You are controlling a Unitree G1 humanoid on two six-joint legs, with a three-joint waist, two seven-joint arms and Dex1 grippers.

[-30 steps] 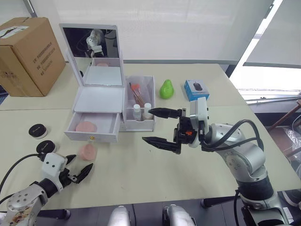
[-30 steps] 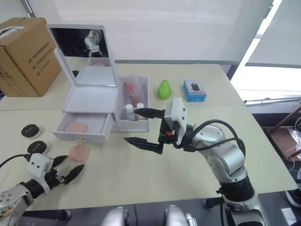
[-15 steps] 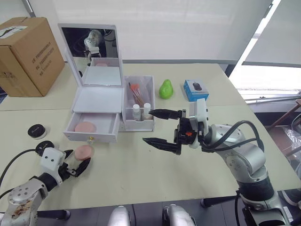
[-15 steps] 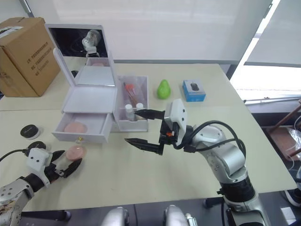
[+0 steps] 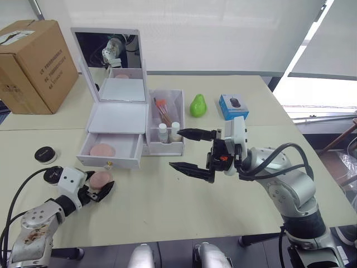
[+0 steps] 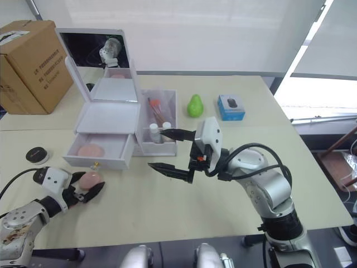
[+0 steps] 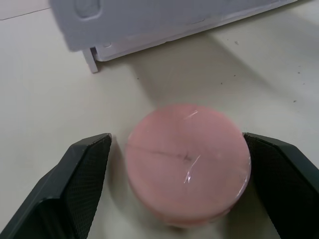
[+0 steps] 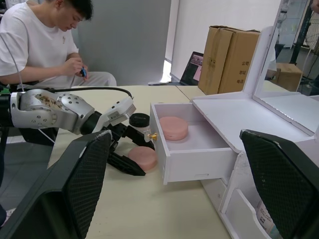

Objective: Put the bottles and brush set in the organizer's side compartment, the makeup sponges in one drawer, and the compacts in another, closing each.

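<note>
A round pink makeup sponge (image 8: 173, 128) is lying in the white organizer's open drawer (image 8: 192, 149); the left gripper (image 8: 130, 155) is straddling another pink sponge (image 8: 142, 158).

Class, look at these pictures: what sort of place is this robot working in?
Probably an office or lab: a large table, a cardboard box, and a seated person working nearby.
</note>
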